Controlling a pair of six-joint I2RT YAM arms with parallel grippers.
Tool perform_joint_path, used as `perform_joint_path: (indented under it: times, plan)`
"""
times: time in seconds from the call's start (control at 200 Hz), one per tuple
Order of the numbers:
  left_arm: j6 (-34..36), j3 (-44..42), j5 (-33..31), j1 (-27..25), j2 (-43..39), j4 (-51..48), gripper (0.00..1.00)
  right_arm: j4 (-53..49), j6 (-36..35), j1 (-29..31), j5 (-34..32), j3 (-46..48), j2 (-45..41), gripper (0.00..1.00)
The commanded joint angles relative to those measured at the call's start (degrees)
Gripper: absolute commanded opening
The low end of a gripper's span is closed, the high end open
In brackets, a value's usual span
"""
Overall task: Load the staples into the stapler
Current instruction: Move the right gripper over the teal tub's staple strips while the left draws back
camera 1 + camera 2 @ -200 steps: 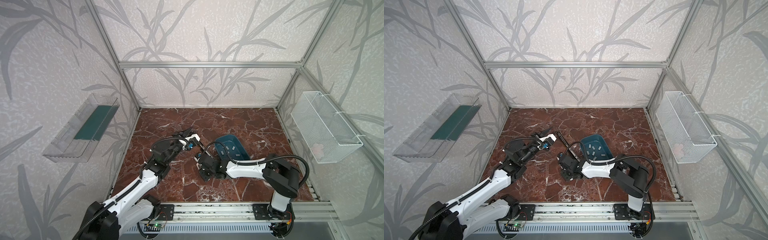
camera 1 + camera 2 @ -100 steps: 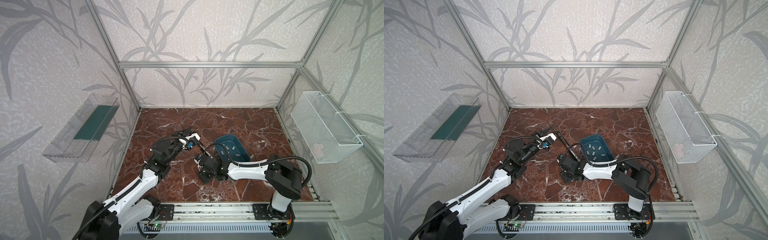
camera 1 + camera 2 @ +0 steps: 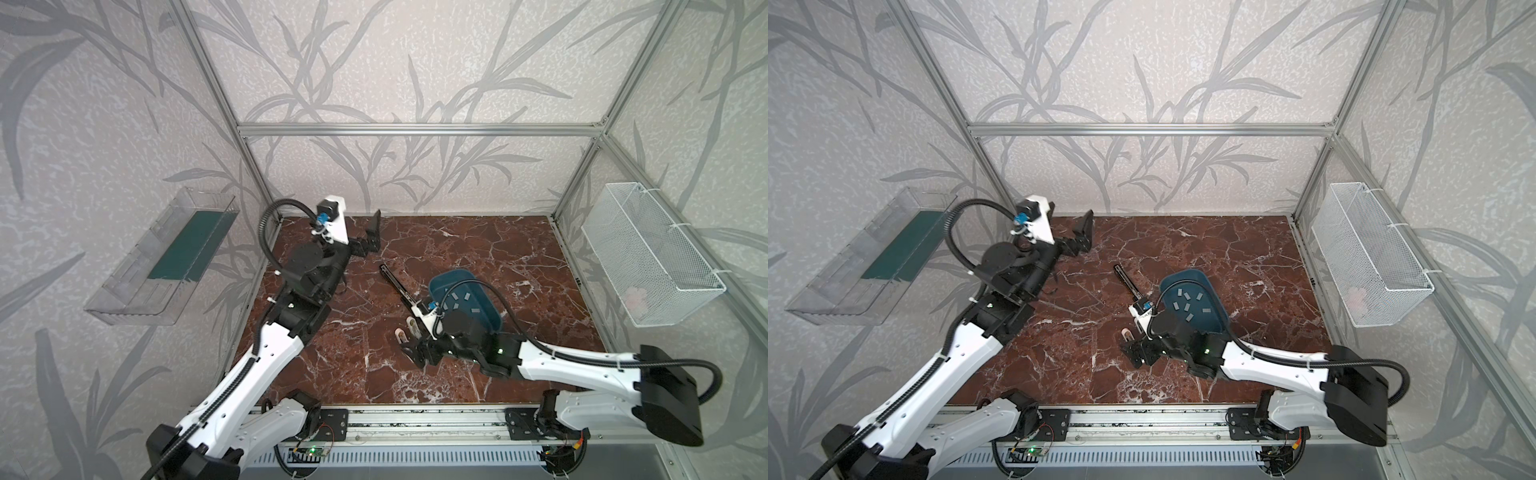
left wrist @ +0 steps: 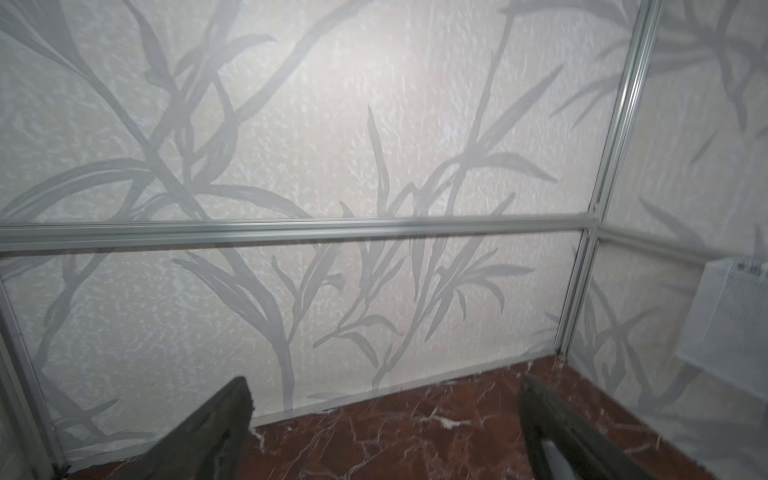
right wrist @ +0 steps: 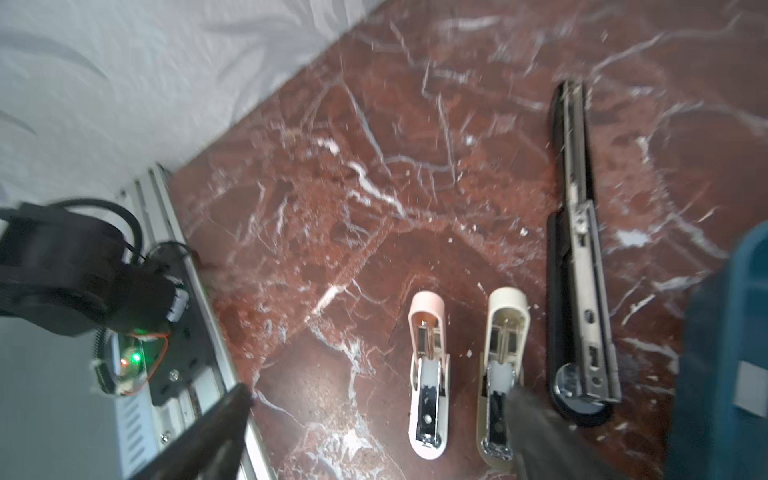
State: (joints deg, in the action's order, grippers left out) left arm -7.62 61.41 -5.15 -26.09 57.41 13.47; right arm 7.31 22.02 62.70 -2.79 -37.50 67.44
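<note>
Up by the back wall, the left claw (image 3: 371, 237) hung high, jaws spread with nothing between them. The black stapler (image 3: 397, 286) lay opened out on the red marble counter (image 3: 498, 257), just beside the blue tray (image 3: 490, 311), where the staples (image 3: 456, 296) sat scattered. Down in front, the right claw (image 3: 409, 353) hovered low, close by two small pale staplers (image 3: 411, 323).

**Robot test cell dressed as a room**

A laboratory enclosure: leaf-patterned wall panels (image 3: 415, 62) fill an aluminium frame (image 3: 415, 129). Two white robot arms (image 3: 266, 357) stand on a metal rail (image 3: 415, 419) edging a marble-look floor (image 3: 478, 249). A wire basket (image 3: 648, 257) and a clear bin (image 3: 124, 299) hang on the sides.
</note>
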Motion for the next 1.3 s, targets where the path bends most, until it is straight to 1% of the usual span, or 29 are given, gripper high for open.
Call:
perform_joint_path:
  times: [0.0,0.055,0.08,0.12,0.17,0.215,0.245,0.275,0.365,0.465,0.5,0.53,0.615,0.64,0.73,0.8,0.82,0.84,0.905,0.975,1.0,1.1,1.234,1.294]
  plan:
    - [-19.77,-1.98,3.05,0.10,-3.26,-11.99,0.99,4.19,4.12,-1.93,-6.38,3.90,-10.77,0.99]
    - [-20.72,-9.01,3.38,0.07,-7.01,-8.08,0.99,4.19,4.26,-3.53,-4.29,5.29,-15.88,0.99]
    - [-21.23,-12.65,1.86,0.14,-9.11,-6.35,0.99,4.16,3.67,-5.69,-3.59,5.87,-17.77,0.99]
    - [-21.41,-17.61,-1.25,0.37,-12.40,-5.52,0.99,3.06,2.56,-7.50,-2.00,6.28,-20.37,0.99]
    - [-20.15,-21.14,-3.42,0.79,-16.61,-8.30,0.99,0.71,0.49,-9.21,-1.92,6.03,-22.69,0.99]
    - [-18.15,-23.04,-4.80,0.92,-19.55,-12.21,0.99,-4.13,-5.26,-11.12,-0.22,4.02,-23.81,0.99]
    - [-17.59,-24.14,-6.01,0.95,-20.95,-14.72,0.99,-6.91,-7.60,-12.33,-0.23,2.74,-23.79,0.99]
    - [-17.16,-25.11,-6.98,0.95,-22.07,-17.06,0.99,-9.74,-8.39,-13.36,-2.21,1.61,-23.23,0.99]
    - [-15.39,-27.67,-9.81,0.96,-24.36,-23.12,0.97,-15.69,-4.84,-16.72,-9.83,-0.01,-19.75,0.99]
    - [-16.19,-32.76,-14.28,0.93,-26.11,-24.56,0.97,-23.35,-3.59,-19.37,-15.44,-4.99,-12.53,1.00]
    - [-16.67,-35.02,-14.96,0.91,-26.15,-23.85,0.97,-25.12,-3.28,-19.50,-17.30,-6.57,-9.75,0.91]
    - [-17.27,-36.90,-15.71,0.90,-26.03,-23.12,0.96,-25.94,-2.96,-19.65,-17.48,-7.65,-7.60,0.88]
    - [-20.07,-42.24,-18.36,0.99,-24.64,-19.37,0.96,-26.30,-2.79,-20.22,-14.55,-9.70,-2.71,0.83]
    - [-20.34,-43.80,-18.63,0.92,-24.18,-17.65,0.96,-26.28,-2.53,-20.56,-13.38,-10.24,-1.31,0.79]
    - [-18.83,-50.01,-19.56,0.95,-21.30,-7.93,0.96,-26.03,-1.71,-21.49,-10.91,-10.83,1.41,0.68]
    - [-20.99,-50.74,-21.31,0.95,-18.88,-6.71,0.94,-26.44,-0.94,-22.39,-10.33,-11.34,3.07,0.58]
    - [-20.93,-50.31,-21.16,0.96,-18.27,-7.13,0.93,-26.69,-0.66,-22.72,-10.27,-11.64,3.70,0.55]
    - [-20.33,-50.02,-20.91,0.96,-17.61,-7.10,0.93,-27.08,-0.26,-23.22,-10.03,-12.00,4.63,0.49]
    - [-19.67,-50.04,-21.74,0.95,-15.15,-5.13,0.93,-27.80,0.59,-24.67,-8.52,-13.11,7.73,0.39]
    - [-19.39,-49.46,-21.70,0.95,-12.84,-3.91,0.91,-28.81,1.51,-26.04,-6.60,-14.69,11.77,0.35]
    - [-19.34,-49.17,-21.36,0.95,-12.02,-3.83,0.90,-29.26,1.58,-26.30,-6.46,-15.27,12.85,0.35]
    - [-19.28,-48.59,-20.69,1.03,-10.04,-3.50,0.86,-31.65,1.91,-27.39,-8.14,-18.02,17.54,0.34]
    - [-19.00,-48.18,-20.48,1.04,-7.98,-2.07,0.86,-34.79,2.46,-28.97,-9.46,-20.66,23.21,0.28]
    - [-18.72,-47.64,-19.73,1.04,-6.91,-2.09,0.86,-36.50,2.44,-29.21,-10.01,-22.24,25.05,0.28]
